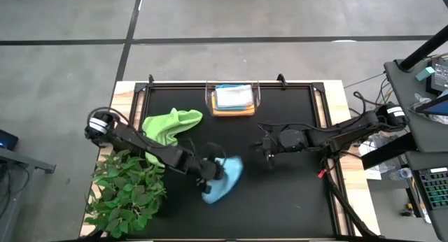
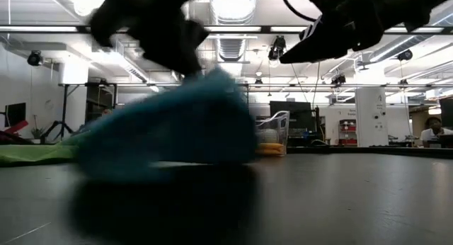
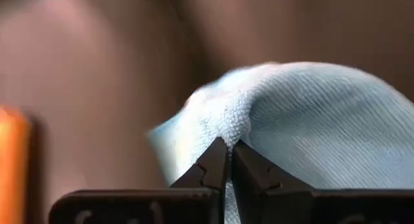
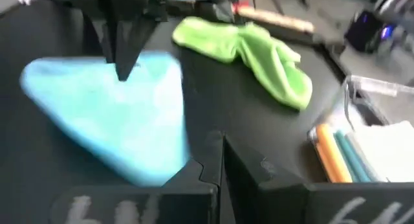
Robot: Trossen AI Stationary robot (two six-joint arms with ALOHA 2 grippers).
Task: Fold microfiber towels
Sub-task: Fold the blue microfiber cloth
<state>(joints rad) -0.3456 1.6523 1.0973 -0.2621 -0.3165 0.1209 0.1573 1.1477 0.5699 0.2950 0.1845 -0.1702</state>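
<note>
Left wrist view: left claw (image 3: 229,149) clenched on light blue towel (image 3: 310,120) edge; right claw (image 1: 268,150) closed, empty.

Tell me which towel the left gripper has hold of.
The light blue towel, near the table's front middle: the left gripper is shut on its raised edge. The lime green towel lies crumpled and untouched farther back, and the rest sit folded in the clear bin.

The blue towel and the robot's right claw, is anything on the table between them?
No. In the high view only bare black mat lies between the light blue towel and the right gripper.
</note>
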